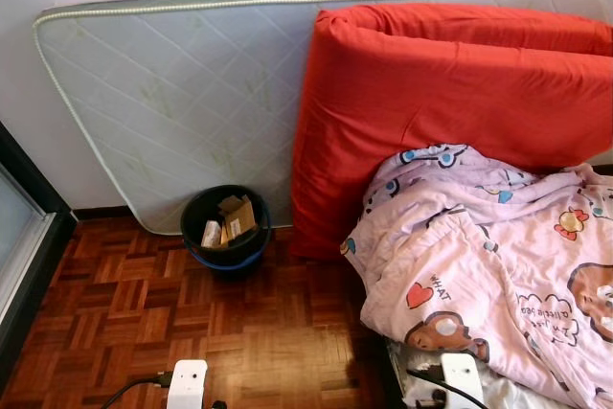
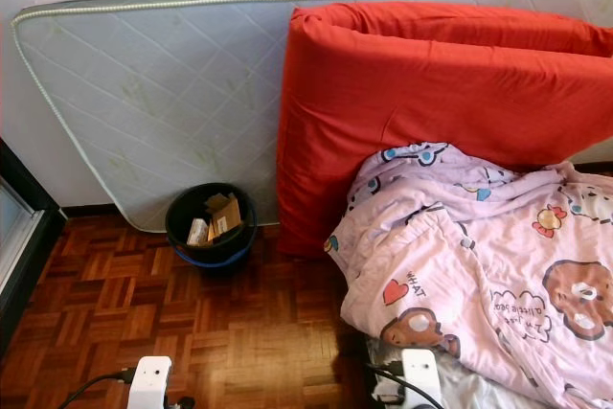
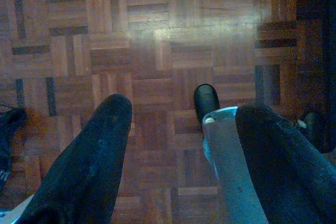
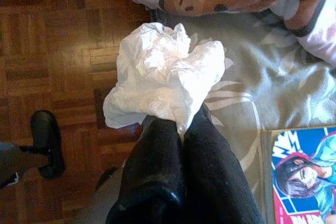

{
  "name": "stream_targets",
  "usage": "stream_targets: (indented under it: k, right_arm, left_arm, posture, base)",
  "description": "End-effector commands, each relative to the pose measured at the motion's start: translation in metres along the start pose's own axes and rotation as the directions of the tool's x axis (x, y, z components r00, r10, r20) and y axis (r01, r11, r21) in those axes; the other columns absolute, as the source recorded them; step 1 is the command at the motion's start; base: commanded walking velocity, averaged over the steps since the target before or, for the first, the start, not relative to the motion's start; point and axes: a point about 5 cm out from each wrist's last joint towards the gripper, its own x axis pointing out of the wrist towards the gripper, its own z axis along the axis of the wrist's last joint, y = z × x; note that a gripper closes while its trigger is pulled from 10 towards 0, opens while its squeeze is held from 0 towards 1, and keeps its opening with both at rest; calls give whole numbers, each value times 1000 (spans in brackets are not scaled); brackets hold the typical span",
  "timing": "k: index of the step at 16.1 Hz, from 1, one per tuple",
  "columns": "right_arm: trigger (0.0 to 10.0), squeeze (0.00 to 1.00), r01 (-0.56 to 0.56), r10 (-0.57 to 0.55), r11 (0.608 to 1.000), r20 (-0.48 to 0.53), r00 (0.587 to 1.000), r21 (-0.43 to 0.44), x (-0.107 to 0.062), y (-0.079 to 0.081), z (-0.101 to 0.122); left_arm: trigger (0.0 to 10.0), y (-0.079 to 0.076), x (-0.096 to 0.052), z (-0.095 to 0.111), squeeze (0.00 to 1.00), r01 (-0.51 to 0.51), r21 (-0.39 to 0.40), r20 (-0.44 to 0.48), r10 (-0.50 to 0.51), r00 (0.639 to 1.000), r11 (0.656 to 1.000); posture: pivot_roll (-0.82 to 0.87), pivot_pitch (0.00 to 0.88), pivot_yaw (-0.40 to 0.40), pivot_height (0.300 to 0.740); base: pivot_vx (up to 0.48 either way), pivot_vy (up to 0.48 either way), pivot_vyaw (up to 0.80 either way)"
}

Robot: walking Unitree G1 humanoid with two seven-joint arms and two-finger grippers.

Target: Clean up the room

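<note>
Right wrist view: crumpled white tissue (image 4: 165, 80)

Place: it was a bedroom in a home.
Floor: dark wooden parquet (image 1: 259, 332).
Bedding: a pink cartoon-print duvet (image 1: 498, 265) lay on a low bed.
Wall: a bare white mattress (image 1: 192, 102) and a folded red mattress (image 1: 450, 93) leaned on it.
Corner: a black waste bin (image 1: 226, 227) held cardboard scraps.
</note>
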Motion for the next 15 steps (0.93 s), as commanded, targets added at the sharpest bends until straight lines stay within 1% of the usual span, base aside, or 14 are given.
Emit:
stream_targets:
  k: [1, 5, 6, 7, 9, 13, 15]
  right_arm:
    - [10000, 0, -3, 4, 1000, -7, 1000, 10, 1, 5, 0]
    - [10000, 0, -19, 19, 1000, -2, 1000, 7, 2, 19, 3]
    - [10000, 0, -20, 20, 1000, -1, 1000, 7, 2, 20, 4]
    - [10000, 0, -19, 19, 1000, 4, 1000, 7, 3, 18, 7]
    - [10000, 0, -8, 8, 1000, 13, 1000, 10, 3, 7, 12]
    - [10000, 0, 14, -14, 1000, 12, 1000, 12, 1, -15, 11]
    - [10000, 0, 17, -17, 1000, 15, 1000, 15, -1, -20, 7]
  left_arm:
    - [10000, 1, 0, -3, 0, -6, 6, -16, 6, 1000, 1000]
    - [10000, 1, 0, -2, 0, -5, 8, -13, 5, 1000, 1000]
    - [10000, 2, 0, -2, 0, -6, 8, -13, 6, 1000, 1000]
    - [10000, 2, 0, -2, 0, -6, 7, -9, 6, 1000, 1000]
    - [10000, 2, 0, -1, 0, -9, 19, 0, 9, 1000, 1000]
    - [10000, -1, 0, 2, 0, 10, 7, 9, -10, 1000, 1000]
    - [10000, -1, 0, 2, 0, 9, 10, 8, -9, 1000, 1000]
  posture:
    - [-15, 0, 14, 740]
    - [-15, 0, 14, 740]
    - [-14, 0, 14, 740]
    - [-14, 0, 14, 740]
    - [-14, 0, 14, 740]
    - [-14, 0, 15, 740]
    - [-15, 0, 14, 740]
  base:
    - [0, 480, 0]
    - [0, 480, 0]
    - [0, 480, 0]
    - [0, 0, 0]
    - [0, 0, 0]
    - [0, 0, 0]
    - [0, 0, 0]
